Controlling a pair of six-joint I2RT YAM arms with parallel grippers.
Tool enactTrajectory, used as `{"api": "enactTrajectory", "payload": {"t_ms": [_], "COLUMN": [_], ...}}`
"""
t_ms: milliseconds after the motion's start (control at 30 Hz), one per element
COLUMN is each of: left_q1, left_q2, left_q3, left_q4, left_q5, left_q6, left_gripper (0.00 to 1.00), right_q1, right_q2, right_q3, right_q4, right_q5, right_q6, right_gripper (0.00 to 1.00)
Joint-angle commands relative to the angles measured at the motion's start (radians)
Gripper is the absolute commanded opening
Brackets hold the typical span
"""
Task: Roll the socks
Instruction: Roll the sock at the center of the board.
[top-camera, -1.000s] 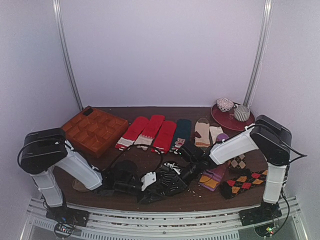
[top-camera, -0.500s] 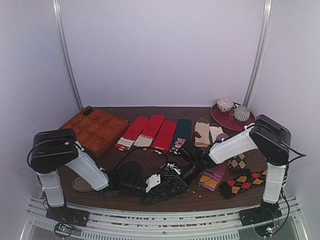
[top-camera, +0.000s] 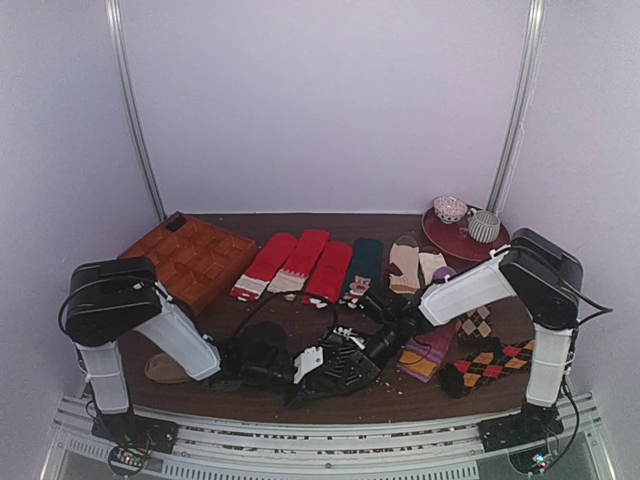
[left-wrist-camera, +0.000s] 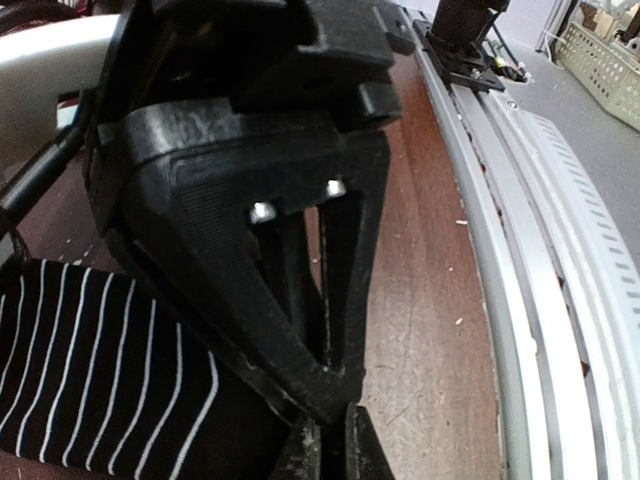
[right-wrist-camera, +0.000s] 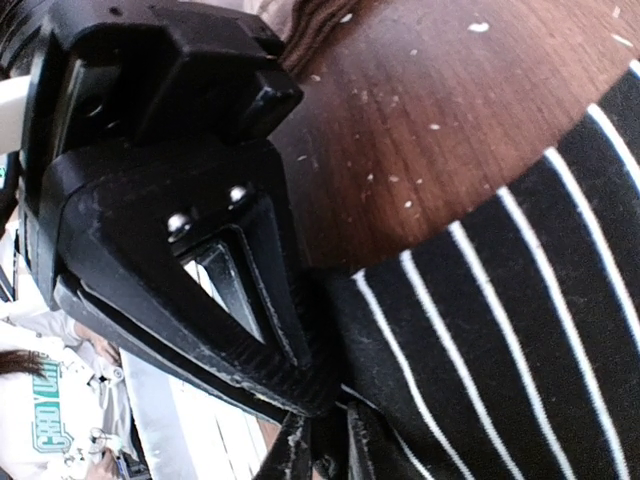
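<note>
The left arm has swung in towards the middle since a second ago, and more of the tan sock (top-camera: 165, 370) now shows beside it. The left gripper (top-camera: 305, 362) has come up against the socks (top-camera: 338, 368), the black bundle with thin white stripes at the near edge of the table (top-camera: 300, 222), between the two grippers.

From the left wrist we see that gripper (left-wrist-camera: 333, 450) with its jaws drawn together, barely a sliver between them. The striped cloth (left-wrist-camera: 100, 370) lies against the outer side of one finger. We cannot tell whether any cloth is caught in the tips, which run off the bottom of the view.

The right gripper (top-camera: 383, 345) comes at the bundle from the far right side. Its wrist view shows the fingers (right-wrist-camera: 315, 455) close to each other at the hem of the striped cloth (right-wrist-camera: 500, 330), but we cannot make out whether they grip it.

Behind lie the long red socks (top-camera: 300, 262), with the orange tray (top-camera: 190, 260) to the left and the argyle sock (top-camera: 490, 365) to the right.
</note>
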Motion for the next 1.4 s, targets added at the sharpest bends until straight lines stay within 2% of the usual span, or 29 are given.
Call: {"api": "enactTrajectory", "payload": {"t_ms": [0,100,200,333,467,600,900,1133,1367], "left_q1": [-0.009,-0.006,-0.003,0.000,0.005,0.008,0.017,0.027,0.028], "left_q2": [0.061,0.047,0.047,0.069,0.097,0.099,0.025,0.005,-0.027], "left_q3": [0.010,-0.003,-0.008,-0.014,-0.021,-0.027,-0.033,0.005,-0.024], "left_q4": [-0.125,-0.128,-0.194,-0.251,-0.275,-0.283,-0.305,-0.347,-0.335], "left_q5": [-0.021,-0.016,-0.006,0.008,0.005,0.003,-0.030,-0.041,-0.049], "left_q6": [-0.026,-0.073,-0.111,-0.153,-0.189,-0.210,-0.180,-0.142,-0.139], "left_gripper": [0.00,0.00,0.00,0.00,0.00,0.00,0.00,0.00,0.00], "right_q1": [0.003,-0.002,-0.002,-0.002,0.018,0.104,0.225,0.260,0.263], "right_q2": [0.014,-0.066,-0.195,-0.362,-0.436,-0.510,-0.503,-0.436,-0.375], "right_q3": [-0.014,-0.018,-0.060,-0.205,-0.316,-0.435,-0.469,-0.440,-0.437], "right_q4": [-0.026,0.028,0.126,0.357,0.453,0.526,0.516,0.482,0.485], "right_q5": [0.079,0.128,0.217,0.319,0.389,0.520,0.706,0.720,0.742], "right_q6": [0.019,0.030,0.022,-0.005,-0.113,-0.275,-0.433,-0.497,-0.495], "right_gripper": [0.21,0.26,0.37,0.48,0.51,0.53,0.52,0.50,0.48]}}
